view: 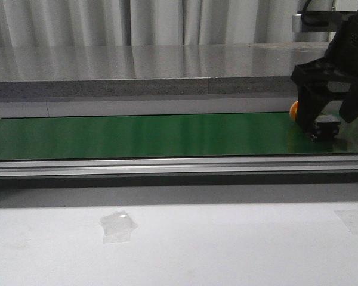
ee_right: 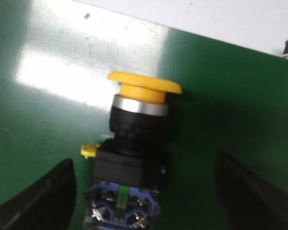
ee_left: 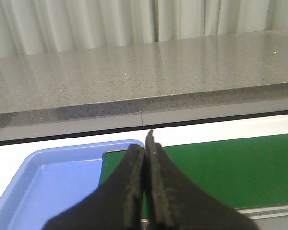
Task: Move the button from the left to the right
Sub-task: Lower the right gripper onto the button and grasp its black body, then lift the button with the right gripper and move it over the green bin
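The button [ee_right: 134, 143] lies on its side on the green belt [ee_right: 48, 120], with its orange-yellow cap, black body and a small yellow tab. My right gripper [ee_right: 141, 191] is open, its two black fingers [ee_right: 38, 199] standing well apart on either side of the button and not touching it. In the front view the right gripper [view: 322, 128] is low over the belt at the far right, with the orange cap [view: 293, 110] peeking out behind it. My left gripper [ee_left: 145, 158] is shut and empty, above the blue tray's edge and the belt's end.
A blue tray [ee_left: 48, 182] sits at the belt's left end in the left wrist view. A grey stone ledge [view: 137, 71] runs behind the belt, and a metal rail [view: 167, 165] along its front. Bits of clear tape [view: 118, 226] lie on the white table.
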Tool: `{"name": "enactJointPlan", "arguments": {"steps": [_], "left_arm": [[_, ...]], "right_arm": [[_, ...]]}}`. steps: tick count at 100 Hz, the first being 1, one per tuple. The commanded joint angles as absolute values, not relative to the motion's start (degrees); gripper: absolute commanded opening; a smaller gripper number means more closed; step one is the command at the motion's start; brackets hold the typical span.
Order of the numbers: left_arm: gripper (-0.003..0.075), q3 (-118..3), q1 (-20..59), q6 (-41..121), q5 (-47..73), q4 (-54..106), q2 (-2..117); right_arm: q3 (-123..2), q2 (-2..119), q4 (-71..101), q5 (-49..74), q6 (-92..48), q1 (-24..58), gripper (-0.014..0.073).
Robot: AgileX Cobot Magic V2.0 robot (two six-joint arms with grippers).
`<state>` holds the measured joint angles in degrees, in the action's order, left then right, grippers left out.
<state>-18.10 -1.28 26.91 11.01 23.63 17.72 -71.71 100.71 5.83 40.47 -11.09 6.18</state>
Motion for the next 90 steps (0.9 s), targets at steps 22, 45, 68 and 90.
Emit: {"name": "enactJointPlan", "arguments": {"steps": [22, 45, 68, 90], "left_arm": [[-0.0020, -19.7, -0.9, 26.9, 6.5, 24.6, 18.0], [-0.0020, -19.7, -0.9, 26.9, 6.5, 24.6, 18.0], [-0.0020, -19.7, -0.9, 26.9, 6.5, 24.6, 18.0], [-0.0020, -19.7, -0.9, 26.9, 6.5, 24.6, 18.0]], "right_arm": [[-73.6, 98.7, 5.5, 39.5, -11.7, 6.2, 0.0213], [-73.7, 97.0, 2.3, 41.8, -11.7, 5.0, 0.0204], [-75.8, 94.0, -1.5, 42.4, -11.7, -2.2, 0.0204], [-80.6, 94.0, -1.6, 42.3, -17.2, -11.6, 0.0204]]}}
